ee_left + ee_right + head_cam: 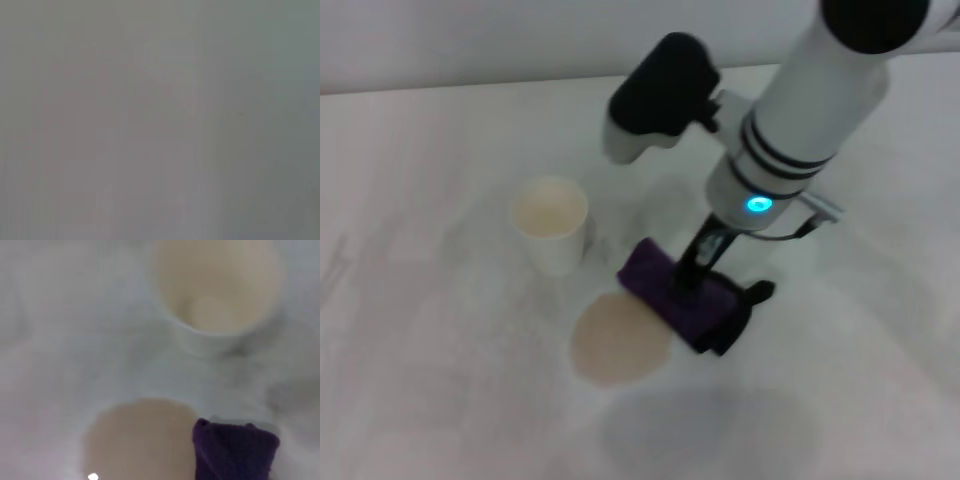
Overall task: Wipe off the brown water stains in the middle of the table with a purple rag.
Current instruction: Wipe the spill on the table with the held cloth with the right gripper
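Observation:
The purple rag (655, 280) lies on the white table (420, 360), its black loop tail pointing right. My right gripper (692, 276) comes down from above and is shut on the rag's middle. The brown water stains (618, 342) form one tan roundish puddle just left of and in front of the rag, whose near corner meets the puddle's edge. In the right wrist view the rag (235, 452) overlaps the rim of the stain (140, 440). The left gripper is out of view, and its wrist view shows only a blank grey surface.
A white paper cup (552, 225) stands upright just behind and left of the stain, close to the rag; the right wrist view shows the cup (215, 290) open and empty. Faint grey smudges mark the tabletop around it.

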Robot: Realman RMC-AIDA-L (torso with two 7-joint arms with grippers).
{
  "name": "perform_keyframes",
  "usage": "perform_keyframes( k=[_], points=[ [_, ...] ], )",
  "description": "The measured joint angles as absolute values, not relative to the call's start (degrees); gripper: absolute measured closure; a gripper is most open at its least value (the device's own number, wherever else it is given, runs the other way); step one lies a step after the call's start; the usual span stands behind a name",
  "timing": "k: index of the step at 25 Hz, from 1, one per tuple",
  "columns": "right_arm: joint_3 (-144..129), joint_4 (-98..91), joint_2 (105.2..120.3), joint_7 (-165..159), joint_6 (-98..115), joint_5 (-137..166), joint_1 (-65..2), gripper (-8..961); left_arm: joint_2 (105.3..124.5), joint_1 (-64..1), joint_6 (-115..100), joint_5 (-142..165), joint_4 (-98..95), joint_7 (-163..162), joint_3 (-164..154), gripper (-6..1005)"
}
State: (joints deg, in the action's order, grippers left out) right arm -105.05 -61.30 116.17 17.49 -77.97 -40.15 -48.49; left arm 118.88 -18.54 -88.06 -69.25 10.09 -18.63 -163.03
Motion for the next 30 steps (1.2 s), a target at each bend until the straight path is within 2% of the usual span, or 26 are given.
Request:
perform_keyframes(
  k=[8, 19, 30],
  points=[
    [-118.5, -59.5, 116.2, 15.6, -74.0, -51.1, -55.5, 866, 118.93, -18.9, -88.1, -68.9, 10.0, -18.6, -163.0, 106],
    [-126.0, -55.7, 116.19, 20.8, -70.3, -64.6, -59.6, 866, 118.97, -18.9, -88.1, -68.7, 9.4, -18.6, -163.0, 106],
    [-127.3, -46.6, 116.19, 17.8, -66.6, -62.1, -65.1, 866, 118.98, -18.4, -88.0, -68.3, 8.5, -17.0, -163.0, 106]
  ],
)
